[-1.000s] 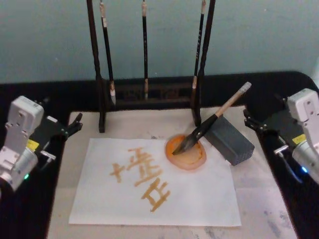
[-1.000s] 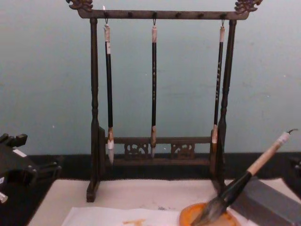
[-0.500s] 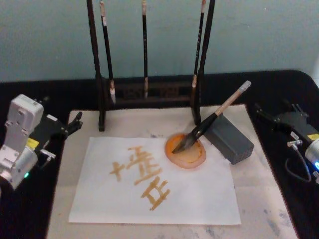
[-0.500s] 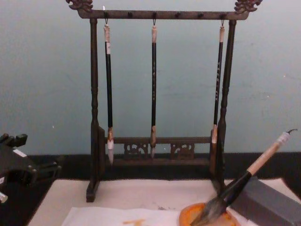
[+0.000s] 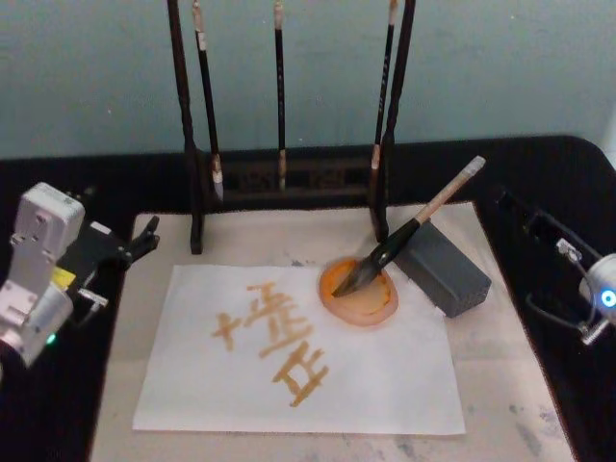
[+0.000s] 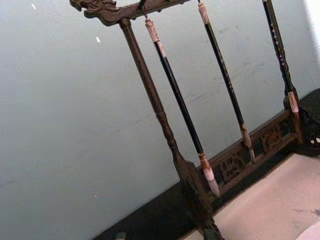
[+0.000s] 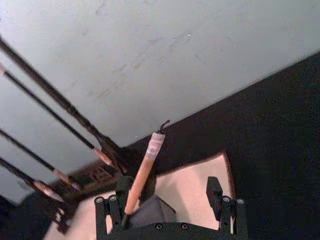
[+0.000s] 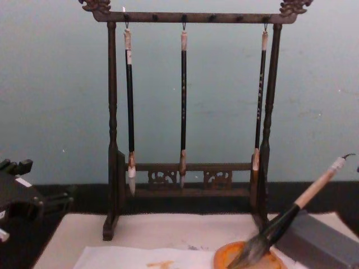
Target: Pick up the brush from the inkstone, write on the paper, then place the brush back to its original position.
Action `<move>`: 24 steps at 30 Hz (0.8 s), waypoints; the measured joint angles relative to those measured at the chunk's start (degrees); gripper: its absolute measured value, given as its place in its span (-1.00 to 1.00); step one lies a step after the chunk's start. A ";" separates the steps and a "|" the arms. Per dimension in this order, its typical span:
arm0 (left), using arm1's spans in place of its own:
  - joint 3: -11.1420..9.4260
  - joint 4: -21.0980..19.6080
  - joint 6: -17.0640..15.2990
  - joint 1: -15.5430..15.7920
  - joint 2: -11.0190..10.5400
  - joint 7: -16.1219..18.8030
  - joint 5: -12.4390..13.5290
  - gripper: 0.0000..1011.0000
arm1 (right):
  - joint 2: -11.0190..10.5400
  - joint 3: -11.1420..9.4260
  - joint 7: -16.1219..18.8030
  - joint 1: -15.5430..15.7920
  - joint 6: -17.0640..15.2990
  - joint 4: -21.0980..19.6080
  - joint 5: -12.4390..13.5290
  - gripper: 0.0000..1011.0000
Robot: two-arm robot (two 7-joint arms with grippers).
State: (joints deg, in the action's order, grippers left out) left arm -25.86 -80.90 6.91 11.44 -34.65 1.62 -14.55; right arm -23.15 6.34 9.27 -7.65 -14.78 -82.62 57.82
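Observation:
The thick brush (image 5: 416, 229) leans on the grey inkstone block (image 5: 445, 272), its bristles resting in a round orange dish (image 5: 373, 306). From the chest view the brush (image 8: 293, 214) slants up to the right over the inkstone (image 8: 321, 242). The white paper (image 5: 385, 385) carries orange-yellow strokes. My right gripper (image 5: 522, 214) hangs open over the black table at the right edge, apart from the brush. In the right wrist view, the right gripper (image 7: 169, 189) frames the brush handle (image 7: 142, 170) farther off. My left gripper (image 5: 144, 238) stays open at the mat's left edge.
A dark wooden rack (image 5: 289, 178) stands behind the paper with three thin brushes hanging from its bar (image 8: 190, 17). The rack (image 6: 160, 110) also fills much of the left wrist view. A beige mat (image 5: 500, 366) lies under the paper on the black table.
My right arm has pulled back to the right, away from the inkstone. The brush, the paper and my left arm have not moved.

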 joint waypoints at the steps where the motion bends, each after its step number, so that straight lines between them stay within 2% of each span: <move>1: 0.00 0.00 0.00 0.00 0.00 0.00 0.00 1.00 | 0.67 -0.07 0.10 -0.86 -0.28 1.14 1.18 0.98; 11: -0.01 0.00 0.00 0.00 0.00 0.00 0.00 1.00 | 3.62 1.15 0.71 -6.93 -2.42 8.23 6.28 0.98; 24: 0.00 0.00 0.00 0.00 0.00 0.00 0.00 1.00 | 5.48 3.98 2.07 -13.63 -2.87 16.49 8.57 0.98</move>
State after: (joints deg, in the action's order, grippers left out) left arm -25.86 -80.90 6.91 11.43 -34.64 1.62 -14.55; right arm -17.67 10.32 11.34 -21.28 -17.65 -66.13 66.38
